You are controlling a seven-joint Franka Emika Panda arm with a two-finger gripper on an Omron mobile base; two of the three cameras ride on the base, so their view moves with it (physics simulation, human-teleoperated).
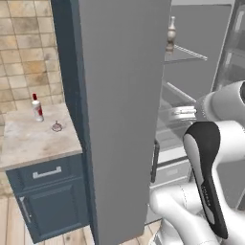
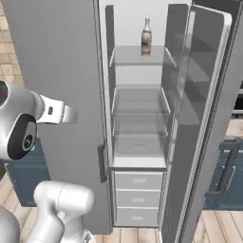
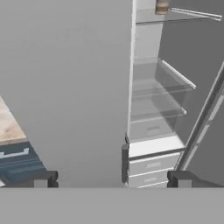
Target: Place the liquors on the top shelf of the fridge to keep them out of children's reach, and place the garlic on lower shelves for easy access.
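The fridge (image 2: 57, 57) has its left door shut and its right door swung open. The greyish-brown liquor bottle (image 2: 146, 38) stands upright on the top shelf (image 2: 128, 57); it also shows in the left base view as the brown bottle (image 1: 170, 35). The white liquor bottle with a red cap (image 1: 37, 108) stands on the marble counter (image 1: 28, 141), and the garlic (image 1: 57, 127) lies just right of it. The lower shelves (image 2: 140, 108) are bare. My gripper (image 3: 111, 180) is open and holds nothing. It hangs in front of the shut door, well back from the shelves.
The dark blue cabinet (image 1: 48, 201) carries the counter left of the fridge. White drawers (image 2: 138, 181) sit under the shelves. The open right door (image 2: 201, 95) with its door racks stands to the right. My arm (image 1: 210, 182) rises close to the fridge front.
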